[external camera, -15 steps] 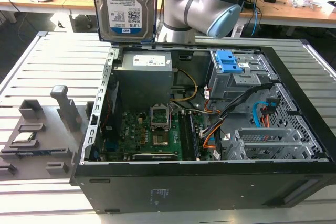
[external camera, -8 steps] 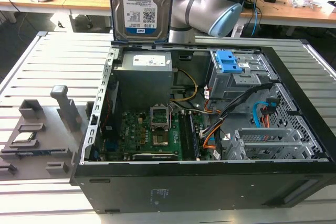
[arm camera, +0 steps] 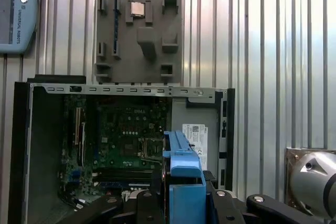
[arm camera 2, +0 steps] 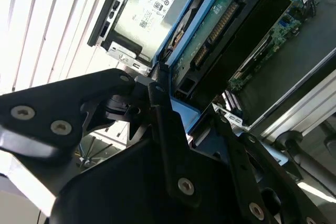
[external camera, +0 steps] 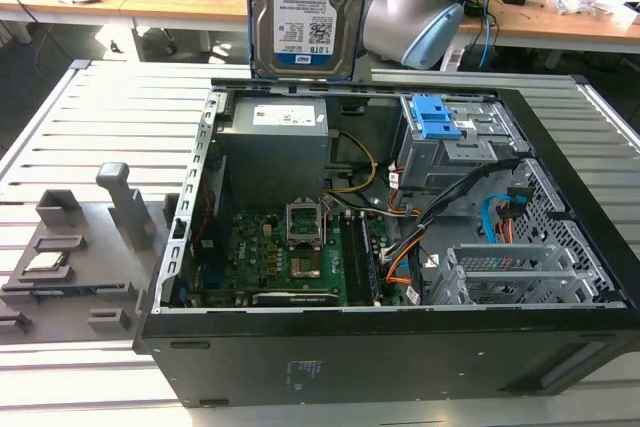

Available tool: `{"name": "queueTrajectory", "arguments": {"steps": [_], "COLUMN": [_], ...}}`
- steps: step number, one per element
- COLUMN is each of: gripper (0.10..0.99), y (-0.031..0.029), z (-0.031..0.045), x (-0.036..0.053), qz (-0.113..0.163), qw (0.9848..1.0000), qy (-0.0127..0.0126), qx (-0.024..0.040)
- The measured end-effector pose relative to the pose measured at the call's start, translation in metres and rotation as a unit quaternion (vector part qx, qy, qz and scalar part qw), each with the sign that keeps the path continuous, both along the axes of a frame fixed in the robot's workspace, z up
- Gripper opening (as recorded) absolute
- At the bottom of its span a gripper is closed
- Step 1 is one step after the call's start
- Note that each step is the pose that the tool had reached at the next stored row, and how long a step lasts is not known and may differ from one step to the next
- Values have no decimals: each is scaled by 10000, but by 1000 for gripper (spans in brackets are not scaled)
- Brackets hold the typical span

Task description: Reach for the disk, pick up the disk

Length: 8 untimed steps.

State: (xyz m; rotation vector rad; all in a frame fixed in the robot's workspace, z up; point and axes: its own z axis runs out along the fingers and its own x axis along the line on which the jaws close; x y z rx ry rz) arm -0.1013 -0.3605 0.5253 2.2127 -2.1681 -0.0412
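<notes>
The disk (external camera: 305,12) hangs upright above the back edge of the open computer case, its white label with a blue band facing the exterior camera and its blue frame along the sides. In the second wrist view its green circuit-board side (arm camera 2: 220,24) and blue frame point down toward the case. My gripper (arm camera 2: 189,119) is shut on the disk, black fingers (arm camera 2: 157,103) clamped on the blue frame. In the first wrist view the disk's blue edge (arm camera: 184,166) stands between the gripper's (arm camera: 184,200) black fingers, above the case.
The open case (external camera: 590,247) lies on a slatted metal table, with a power supply (external camera: 285,127), motherboard (external camera: 300,257), cables and a blue bracket (external camera: 435,117) in the drive bay. A grey fixture tray (external camera: 70,257) lies at the exterior view's left. A teach pendant (arm camera: 16,14) lies nearby.
</notes>
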Motion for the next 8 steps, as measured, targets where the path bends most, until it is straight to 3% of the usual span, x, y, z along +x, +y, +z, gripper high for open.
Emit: {"name": "queueTrajectory", "arguments": {"steps": [8], "gripper": [369], "y": [12], "z": [0], "x": [353], "qz": [1], "qw": [10000], "qy": [0], "qx": [0]}}
